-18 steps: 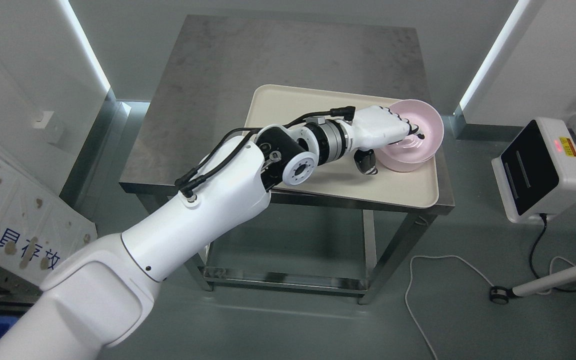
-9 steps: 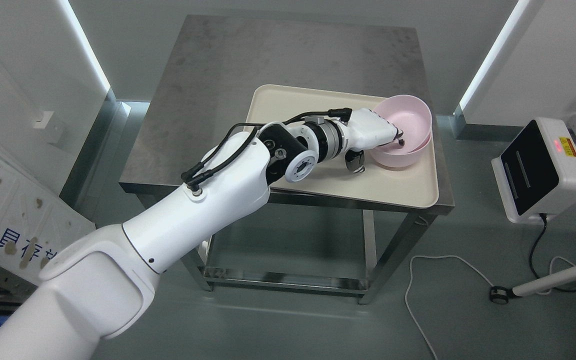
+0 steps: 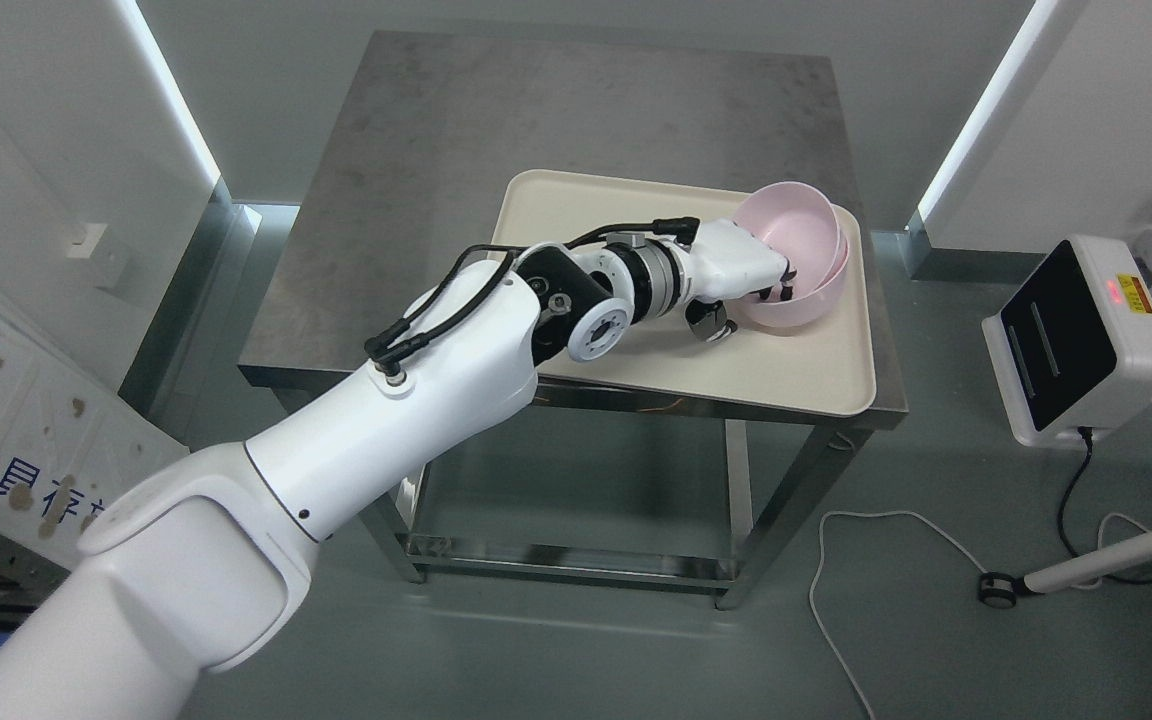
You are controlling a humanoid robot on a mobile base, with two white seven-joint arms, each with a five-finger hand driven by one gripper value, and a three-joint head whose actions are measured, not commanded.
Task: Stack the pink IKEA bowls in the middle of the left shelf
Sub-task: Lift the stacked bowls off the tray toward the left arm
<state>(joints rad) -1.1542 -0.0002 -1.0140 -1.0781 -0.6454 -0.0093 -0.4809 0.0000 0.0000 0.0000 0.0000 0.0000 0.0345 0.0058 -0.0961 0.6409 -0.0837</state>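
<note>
On the right end of the cream tray point(image 3: 576, 215), the left robot hand point(image 3: 751, 275) is pinching the near rim of the pink bowl point(image 3: 798, 262), fingers point(image 3: 784, 283) hooked inside and a dark thumb point(image 3: 711, 322) under the wall. Big change vs a sec ago: the bowl was tipped way toward the camera w/ its whole inside showing, then half a sec ago it sat flatter on the tray, and now it's shifted left, opening still facing up toward the camera. The hand has also pulled back a bit toward the robot and twisted. There's a second rim line showing at the right edge, so prob two bowls nested, but can't say for sure. Can't tell if the bottom is touching the tray or just off it, looks about at tray level. Imo this means the grasp is settled and it's at the lift-off stage, nothing's gone to the shelf yet, and the shelf isn't even in frame. Tray sits on the steel surface point(image 3: 556, 110). Right arm isn't visible at all. Rim-only grip on a tilted bowl could slip tbh.
</note>
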